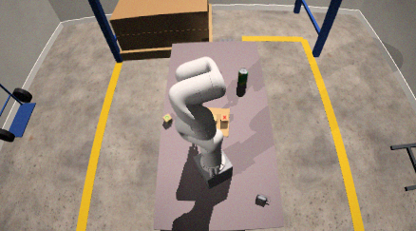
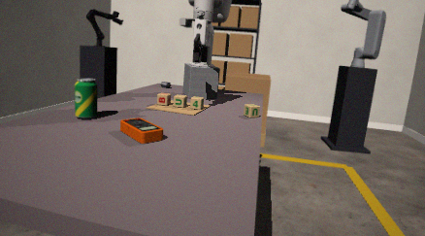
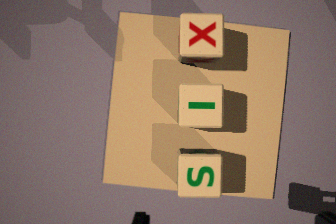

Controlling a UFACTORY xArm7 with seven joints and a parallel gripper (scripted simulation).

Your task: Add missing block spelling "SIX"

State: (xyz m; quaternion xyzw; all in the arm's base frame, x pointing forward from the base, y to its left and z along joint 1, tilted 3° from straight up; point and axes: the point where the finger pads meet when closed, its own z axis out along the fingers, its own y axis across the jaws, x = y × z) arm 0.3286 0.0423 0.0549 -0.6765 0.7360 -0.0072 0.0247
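Observation:
In the wrist view a tan mat point(image 3: 196, 105) holds three wooden blocks in a straight row with their letters on top: a red X point(image 3: 201, 36), a green I point(image 3: 201, 105) and a green S point(image 3: 199, 176). All three sit fully on the mat, with small gaps between them. The row also shows in the exterior view, with the X block point(image 2: 164, 99) at one end and the S block point(image 2: 196, 102) at the other. The fourth block point(image 2: 251, 111) sits on the table off the mat; it also shows in the top view point(image 1: 167, 120). My gripper point(image 2: 198, 52) hangs high above the mat, open and empty.
A green soda can point(image 2: 85, 97) stands on the table, and an orange device point(image 2: 141, 130) lies beyond the mat. A small grey object point(image 1: 261, 201) lies behind the robot base. A large cardboard box point(image 1: 161, 13) stands past the table's far end.

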